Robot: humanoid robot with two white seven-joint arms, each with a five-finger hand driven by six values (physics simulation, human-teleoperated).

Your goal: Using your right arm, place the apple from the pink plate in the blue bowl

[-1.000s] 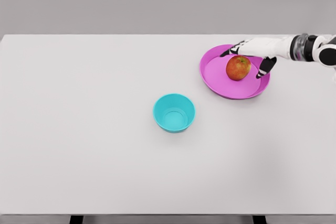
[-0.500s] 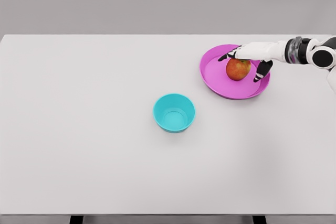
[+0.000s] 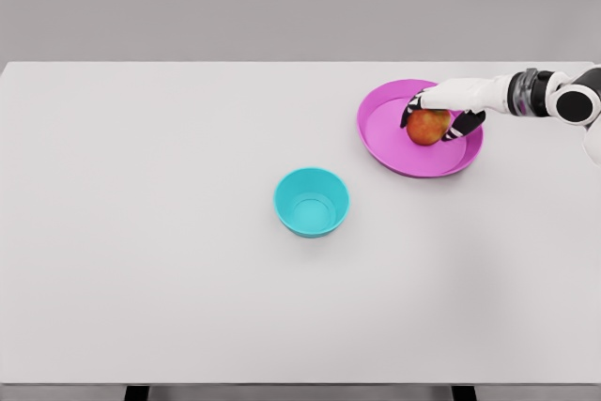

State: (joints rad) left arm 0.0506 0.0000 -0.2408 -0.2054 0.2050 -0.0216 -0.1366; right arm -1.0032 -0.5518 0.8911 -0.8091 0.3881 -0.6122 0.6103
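A red and yellow apple (image 3: 427, 128) lies on the pink plate (image 3: 394, 143) at the table's far right. My right hand (image 3: 437, 115) reaches in from the right edge and sits over the apple, its black-tipped fingers curled around both sides of the fruit. The apple still rests on the plate. The blue bowl (image 3: 312, 202) stands upright and empty near the table's middle, to the lower left of the plate. My left arm does not show.
The white table (image 3: 141, 232) stretches wide to the left and front of the bowl. Its front edge runs along the bottom of the picture, with dark legs just below it.
My right hand has lowered onto the apple and its fingers have closed in from a spread pose to wrap the fruit. Apple, plate and bowl have stayed in place.
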